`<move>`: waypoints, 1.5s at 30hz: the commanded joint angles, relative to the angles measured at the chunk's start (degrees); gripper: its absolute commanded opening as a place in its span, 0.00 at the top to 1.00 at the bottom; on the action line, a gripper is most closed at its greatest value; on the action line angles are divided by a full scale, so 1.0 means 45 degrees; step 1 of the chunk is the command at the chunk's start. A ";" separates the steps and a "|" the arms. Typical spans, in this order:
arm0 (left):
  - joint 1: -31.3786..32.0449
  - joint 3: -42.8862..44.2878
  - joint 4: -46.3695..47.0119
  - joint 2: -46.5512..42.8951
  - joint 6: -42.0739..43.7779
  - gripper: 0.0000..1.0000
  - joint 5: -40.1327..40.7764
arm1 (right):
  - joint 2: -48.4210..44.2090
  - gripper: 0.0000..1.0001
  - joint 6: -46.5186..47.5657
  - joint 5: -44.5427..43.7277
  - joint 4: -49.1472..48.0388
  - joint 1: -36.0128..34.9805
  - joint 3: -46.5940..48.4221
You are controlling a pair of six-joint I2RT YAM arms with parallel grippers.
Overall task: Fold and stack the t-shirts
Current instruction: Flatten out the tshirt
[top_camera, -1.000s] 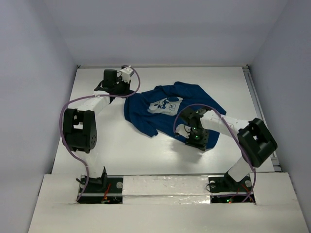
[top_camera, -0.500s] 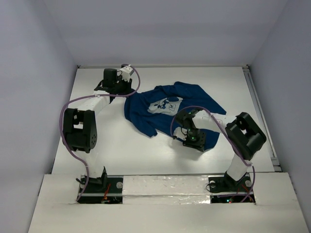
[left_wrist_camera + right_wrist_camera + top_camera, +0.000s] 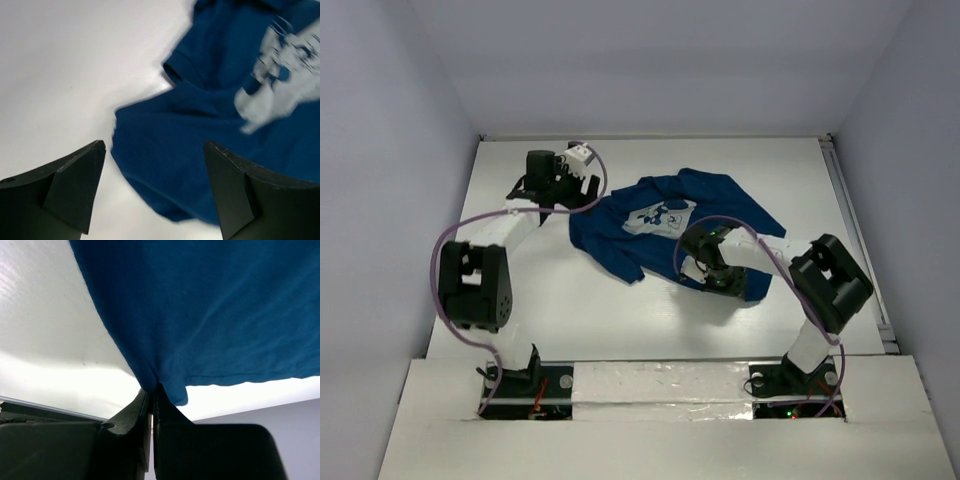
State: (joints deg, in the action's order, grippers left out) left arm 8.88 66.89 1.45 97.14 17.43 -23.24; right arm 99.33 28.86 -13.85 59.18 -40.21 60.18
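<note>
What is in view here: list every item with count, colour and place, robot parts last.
t-shirt: one, dark blue, spread rumpled on the middle of the table, right of centre
print: one, white, on the t-shirt's chest, facing up
table: one, white, fills the floor of the enclosure
walls: three, pale grey, at the left, far and right sides
cables: two, purple, one looped along each arm
arms: two, black and white, bases at the near edge, both reaching toward the t-shirt
left gripper: one, black, open, at the t-shirt's far-left edge
right gripper: one, black, shut on the t-shirt's near edge
</note>
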 commanded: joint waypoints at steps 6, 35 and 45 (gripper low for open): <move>0.0545 -0.3648 -0.1376 -0.5236 0.4557 0.32 -0.2373 | -0.0491 1.00 -0.0046 0.0011 -0.0318 -0.0089 0.0375; 0.4899 -0.6545 0.1569 -0.4325 0.4447 0.31 0.1628 | 0.0855 1.00 0.1125 -0.1220 0.0306 0.4540 0.5902; 0.6013 -0.6057 0.2080 -0.2955 0.4075 0.26 0.2666 | 0.1755 1.00 0.1399 -0.0498 0.0112 0.4833 0.6334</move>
State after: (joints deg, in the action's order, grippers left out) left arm 34.81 37.69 9.21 84.07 36.88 -12.40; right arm 108.79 33.71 -17.43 59.96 -18.72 87.37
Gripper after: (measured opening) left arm 0.736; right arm 0.041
